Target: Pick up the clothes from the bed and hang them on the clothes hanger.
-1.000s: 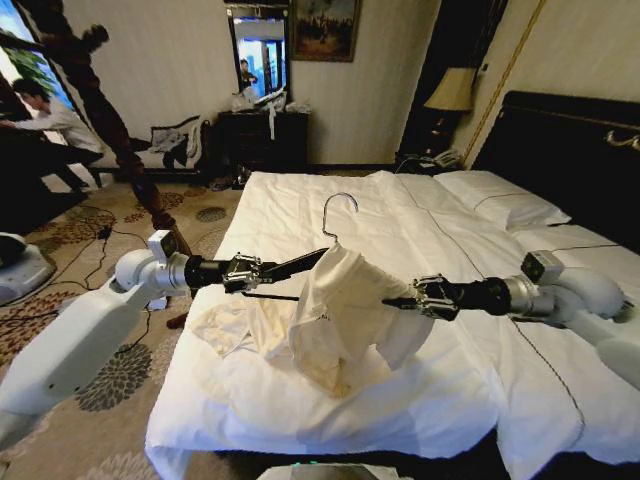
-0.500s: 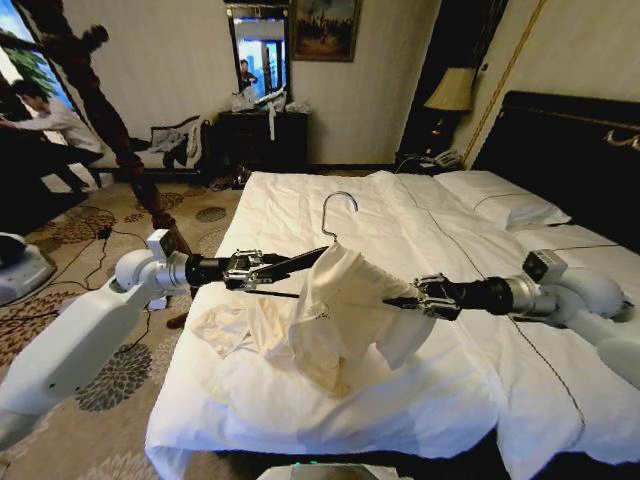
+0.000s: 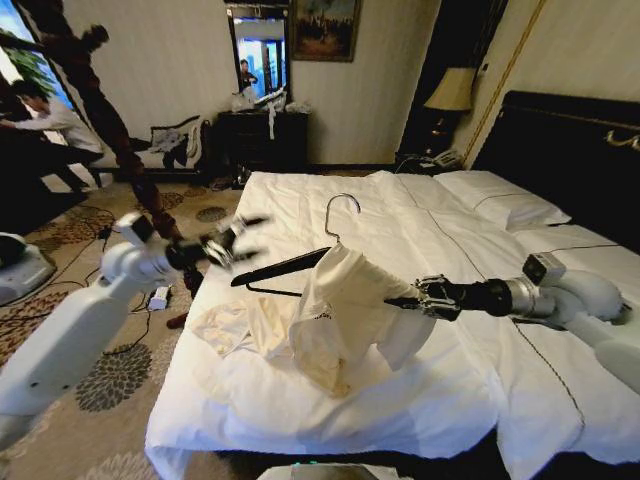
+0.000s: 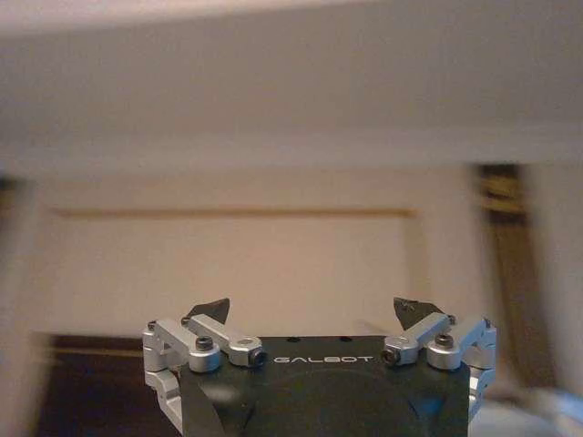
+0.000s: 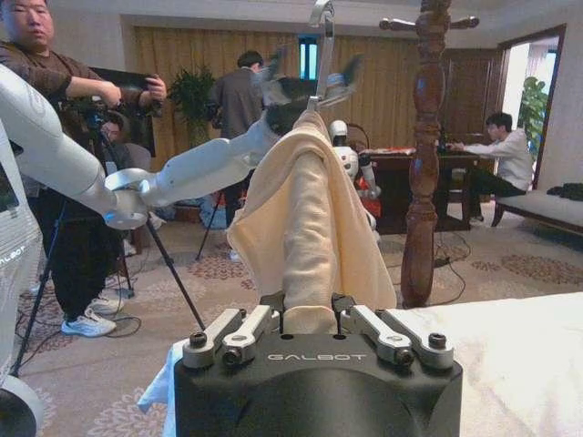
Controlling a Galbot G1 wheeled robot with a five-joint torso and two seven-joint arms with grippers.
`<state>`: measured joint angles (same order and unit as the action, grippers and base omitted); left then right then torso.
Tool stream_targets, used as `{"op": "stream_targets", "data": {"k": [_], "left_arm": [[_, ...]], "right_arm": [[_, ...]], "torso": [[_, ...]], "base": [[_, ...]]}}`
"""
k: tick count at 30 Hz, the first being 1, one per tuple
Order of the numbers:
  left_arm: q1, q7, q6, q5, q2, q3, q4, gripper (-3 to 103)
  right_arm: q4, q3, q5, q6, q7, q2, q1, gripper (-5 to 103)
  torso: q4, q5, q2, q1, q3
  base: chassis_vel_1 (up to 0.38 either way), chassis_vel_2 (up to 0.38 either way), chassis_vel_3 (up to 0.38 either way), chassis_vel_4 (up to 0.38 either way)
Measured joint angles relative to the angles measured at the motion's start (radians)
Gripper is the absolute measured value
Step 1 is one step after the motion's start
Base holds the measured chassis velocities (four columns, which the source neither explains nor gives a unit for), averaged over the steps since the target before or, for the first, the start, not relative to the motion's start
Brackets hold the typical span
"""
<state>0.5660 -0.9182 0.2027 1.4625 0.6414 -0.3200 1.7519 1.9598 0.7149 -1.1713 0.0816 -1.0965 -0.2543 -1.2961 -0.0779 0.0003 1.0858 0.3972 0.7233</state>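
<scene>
The shirt (image 3: 335, 315) hangs above the bed (image 3: 440, 400), near its foot edge. Its upper part is draped over one end of the hanger (image 3: 285, 267), and a loose tail lies on the duvet towards the bed's left edge.

The right gripper (image 3: 405, 300) reaches in from the headboard side and is clamped on the shirt. In the right wrist view the cream fabric (image 5: 305, 228) rises straight out from between its closed fingers (image 5: 239, 330). I cannot tell whether it also pinches the hanger bar under the cloth.

The hanger's long axis runs across the bed, with the covered end by the right gripper. The bare dark end points out towards the left edge at the left gripper (image 3: 232, 240), and the wire hook stands upright in the middle.

The left gripper hovers just off that bare end, clear of it, over the left edge of the bed. Its fingers (image 4: 208, 314) are spread apart with nothing between them.

The bare arm of the hanger lies nearest the left gripper, so I judge that arm better placed to take it. The undressed part of the shirt sits below and between the two grippers.
</scene>
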Motion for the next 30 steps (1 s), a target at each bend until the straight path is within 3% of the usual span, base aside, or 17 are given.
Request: {"op": "stream_targets", "data": {"k": [3, 4, 5, 6, 8, 10, 13, 16, 17, 19, 22, 23, 24, 26, 27, 30], "left_arm": [[-0.002, 0.26, -0.017, -0.084, -0.004, -0.031, -0.064, 100], [-0.002, 0.428, -0.011, -0.149, -0.012, -0.034, -0.077, 100], [-0.002, 0.523, -0.01, -0.176, -0.017, -0.032, -0.08, 100], [-0.002, 0.523, -0.01, -0.176, -0.017, -0.032, -0.08, 100], [0.02, 0.705, -0.013, -0.229, -0.023, -0.021, -0.083, 100], [0.091, 0.781, -0.036, -0.311, -0.019, -0.014, -0.062, 100], [0.188, 0.799, -0.087, -0.377, -0.005, -0.015, -0.026, 100], [0.448, 0.8, -0.202, -0.437, 0.042, -0.024, 0.078, 100], [0.448, 0.8, -0.202, -0.437, 0.042, -0.024, 0.078, 100], [0.581, 0.779, -0.273, -0.467, 0.071, -0.027, 0.127, 100], [0.763, 0.673, -0.357, -0.552, 0.104, -0.047, 0.18, 100], [0.763, 0.673, -0.357, -0.552, 0.104, -0.047, 0.18, 100], [0.803, 0.633, -0.378, -0.581, 0.11, -0.057, 0.186, 100], [0.901, 0.494, -0.432, -0.661, 0.118, -0.087, 0.203, 100], [0.901, 0.494, -0.432, -0.661, 0.118, -0.087, 0.203, 100], [0.956, 0.403, -0.455, -0.706, 0.127, -0.117, 0.207, 100]], "right_arm": [[0.032, 0.008, -0.002, -0.004, 0.002, -0.005, 0.008, 22], [0.053, 0.014, -0.005, -0.004, 0.007, -0.005, 0.01, 22], [0.066, 0.017, -0.007, -0.005, 0.011, -0.004, 0.011, 22], [0.066, 0.017, -0.007, -0.005, 0.011, -0.004, 0.011, 22], [0.093, 0.023, -0.014, -0.006, 0.023, -0.002, 0.015, 22], [0.117, 0.031, -0.027, -0.008, 0.039, -0.003, 0.022, 22], [0.128, 0.042, -0.035, -0.012, 0.05, -0.005, 0.022, 22], [0.128, 0.055, -0.039, -0.019, 0.069, -0.013, 0.016, 22], [0.128, 0.055, -0.039, -0.019, 0.069, -0.013, 0.016, 22], [0.12, 0.056, -0.031, -0.023, 0.076, -0.024, 0.011, 22], [0.109, 0.054, -0.013, -0.027, 0.079, -0.04, 0.005, 22], [0.109, 0.054, -0.013, -0.027, 0.079, -0.04, 0.005, 22], [0.107, 0.053, -0.01, -0.027, 0.08, -0.042, 0.005, 22], [0.103, 0.051, -0.003, -0.03, 0.08, -0.046, 0.005, 22], [0.103, 0.051, -0.003, -0.03, 0.08, -0.046, 0.005, 22], [0.099, 0.051, 0.003, -0.031, 0.079, -0.048, 0.006, 22]], "torso": [[0.0001, -0.0007, 0.0, 0.0, 0.0], [0.0002, -0.001, 0.0, 0.0, 0.0], [0.0003, -0.0008, 0.0, 0.0, 0.0], [0.0003, -0.0008, 0.0, 0.0, 0.0], [0.0002, -0.0001, 0.0, 0.0, 0.0], [-0.0001, -0.0005, 0.0, 0.0, 0.0], [-0.0001, -0.0003, 0.0, 0.0, 0.0], [0.0005, -0.001, 0.0, 0.0, 0.0], [0.0005, -0.001, 0.0, 0.0, 0.0], [0.0003, -0.0003, 0.0, 0.0, 0.0], [0.0, 0.0, 0.0, 0.0, 0.0], [0.0, 0.0, 0.0, 0.0, 0.0], [0.0002, 0.0001, 0.0, 0.0, 0.0], [0.0004, -0.0001, 0.0, 0.0, 0.0], [0.0004, -0.0001, 0.0, 0.0, 0.0], [0.0, -0.0001, 0.0, 0.0, 0.0]], "base": [[0.0, 0.0, 0.0, 0.0], [0.0, 0.0, 0.0, 0.0], [0.0, 0.0, 0.0, 0.0], [0.0, 0.0, 0.0, 0.0], [0.0, 0.0, 0.0, 0.0], [0.0, 0.0, 0.0, 0.0], [0.0, 0.0, 0.0, 0.0], [0.0, 0.0, 0.0, 0.0], [0.0, 0.0, 0.0, 0.0], [0.0, 0.0, 0.0, 0.0], [0.0, 0.0, 0.0, 0.0], [0.0, 0.0, 0.0, 0.0], [0.0, 0.0, 0.0, 0.0], [0.0, 0.0, 0.0, 0.0], [0.0, 0.0, 0.0, 0.0], [0.0, 0.0, 0.0, 0.0]]}}
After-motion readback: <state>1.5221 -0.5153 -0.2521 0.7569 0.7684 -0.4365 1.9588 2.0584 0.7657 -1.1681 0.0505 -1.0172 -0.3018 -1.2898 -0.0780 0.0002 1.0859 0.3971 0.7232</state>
